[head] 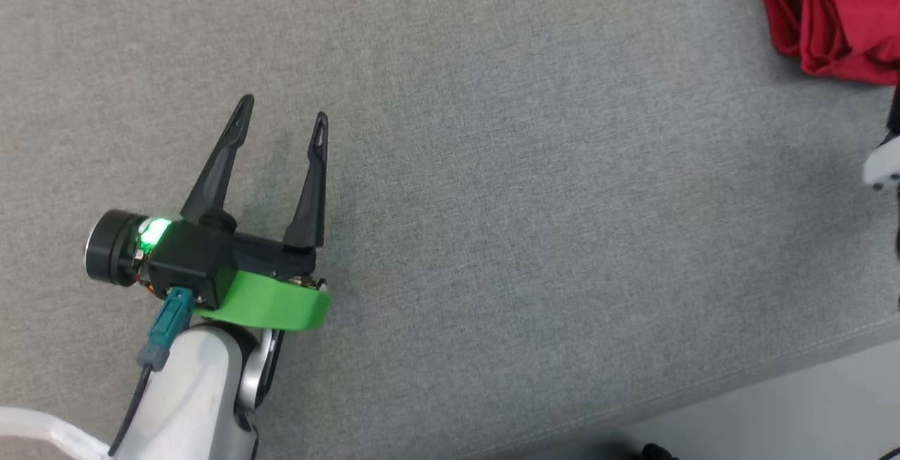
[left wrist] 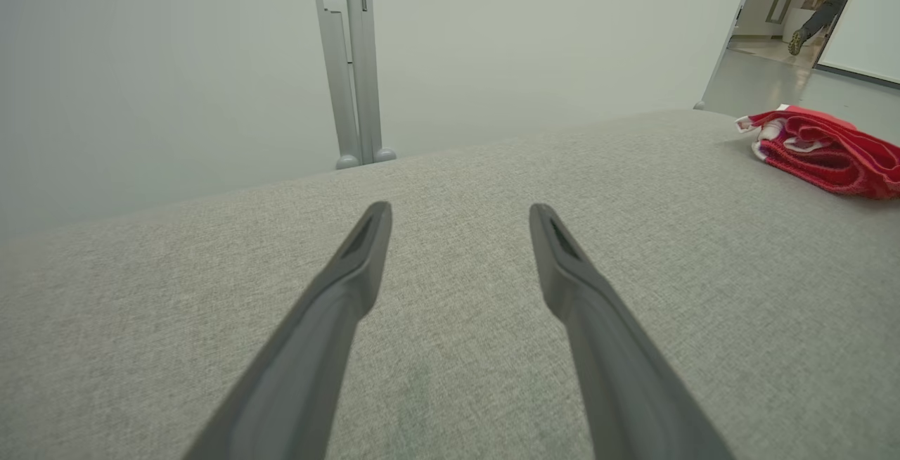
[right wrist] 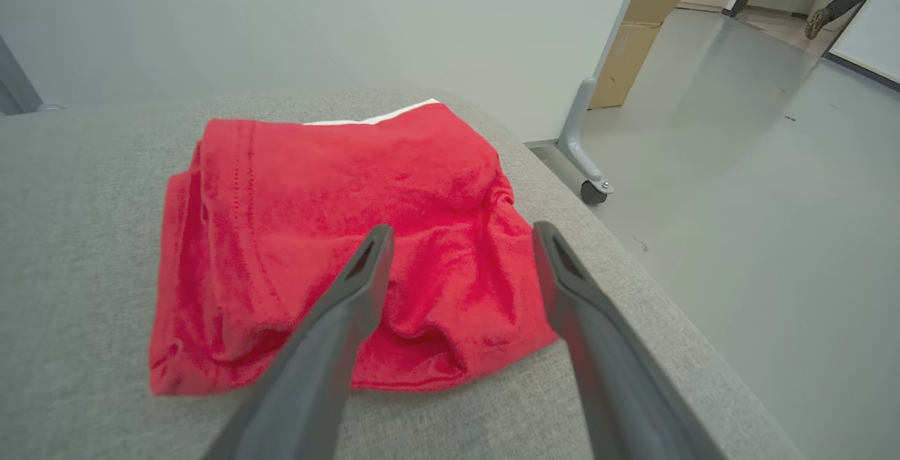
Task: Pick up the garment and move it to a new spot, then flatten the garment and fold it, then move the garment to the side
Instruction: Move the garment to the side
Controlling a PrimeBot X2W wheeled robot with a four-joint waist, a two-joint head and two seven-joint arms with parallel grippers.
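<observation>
My right gripper (right wrist: 462,228) stands with its two dark fingers spread wide and empty, poised just over the near hem of the red, terry-like folded garment (right wrist: 316,200). The garment lies at my one o'clock near a corner of the grey woven fabric surface (right wrist: 70,235), set there, I judge, to keep the bundle out of the working middle. My left gripper (head: 283,107) is equally wide and holds nothing, hovering over bare grey cloth with the garment well apart at its two o'clock. I can read no brand or writing, only a white strip (right wrist: 373,119) at the garment's far edge.
</observation>
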